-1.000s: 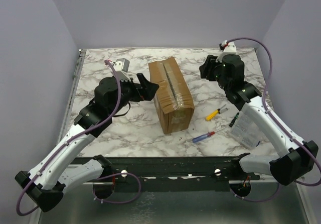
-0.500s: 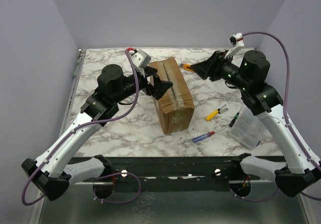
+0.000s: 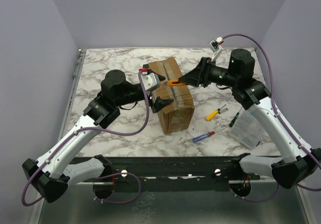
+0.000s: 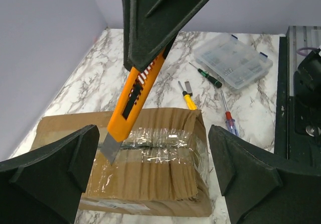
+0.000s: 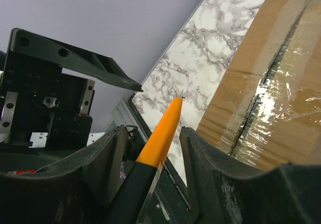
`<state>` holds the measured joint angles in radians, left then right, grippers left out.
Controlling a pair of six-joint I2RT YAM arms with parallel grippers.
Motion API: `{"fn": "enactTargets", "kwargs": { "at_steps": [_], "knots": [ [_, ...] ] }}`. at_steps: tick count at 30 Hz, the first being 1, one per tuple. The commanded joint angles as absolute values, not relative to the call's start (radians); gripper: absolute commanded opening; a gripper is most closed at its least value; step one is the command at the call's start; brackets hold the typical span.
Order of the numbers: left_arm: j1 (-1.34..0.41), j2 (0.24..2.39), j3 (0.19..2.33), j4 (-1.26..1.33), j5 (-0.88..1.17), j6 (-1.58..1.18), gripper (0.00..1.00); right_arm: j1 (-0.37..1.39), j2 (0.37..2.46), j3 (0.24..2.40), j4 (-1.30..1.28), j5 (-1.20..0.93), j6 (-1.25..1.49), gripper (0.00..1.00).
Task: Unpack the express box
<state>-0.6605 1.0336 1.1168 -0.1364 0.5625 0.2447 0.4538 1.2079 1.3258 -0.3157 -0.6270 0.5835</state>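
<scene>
With my right gripper (image 3: 184, 79) clamped on the knife (image 3: 175, 82) and left gripper (image 3: 161, 90) gaping apart, I fear the unheld box (image 3: 175, 108) skids.

R gripper (image 3: 188, 78) brought knife (image 3: 174, 82) between open L gripper's fingers, well above express box (image 3: 175, 111).

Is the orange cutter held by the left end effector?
No, the right end effector grips the orange cutter; the left end effector stands open by the express box.

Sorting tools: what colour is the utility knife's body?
Orange; the knife shows best in left wrist view.
</scene>
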Motion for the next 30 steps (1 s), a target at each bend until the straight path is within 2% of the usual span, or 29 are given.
{"fn": "enactTargets", "kwargs": {
  "at_steps": [1,7,12,14,17,21,27,30],
  "knots": [
    [-0.674,1.081,1.097,-0.096,0.631,0.299,0.99,0.472,1.237,1.333,-0.337,-0.706,0.564,0.01],
    [-0.676,1.11,1.044,-0.048,0.583,0.292,0.96,0.514,1.277,1.347,-0.335,-0.732,0.568,0.01],
    [-0.677,1.07,0.96,-0.006,0.438,0.31,0.95,0.54,1.295,1.365,-0.337,-0.729,0.574,0.01],
    [-0.681,1.045,0.923,0.039,0.407,0.309,0.88,0.552,1.3,1.368,-0.337,-0.733,0.567,0.01],
    [-0.685,1.025,0.917,0.047,0.38,0.304,0.69,0.557,1.302,1.369,-0.342,-0.729,0.567,0.01],
    [-0.686,1.022,0.901,0.07,0.347,0.288,0.59,0.563,1.305,1.387,-0.345,-0.748,0.567,0.01],
    [-0.686,1.021,0.893,0.091,0.377,0.271,0.6,0.575,1.329,1.41,-0.367,-0.756,0.552,0.01],
    [-0.688,1.02,0.898,0.091,0.401,0.264,0.56,0.578,1.34,1.41,-0.36,-0.745,0.555,0.01]
  ]
}}
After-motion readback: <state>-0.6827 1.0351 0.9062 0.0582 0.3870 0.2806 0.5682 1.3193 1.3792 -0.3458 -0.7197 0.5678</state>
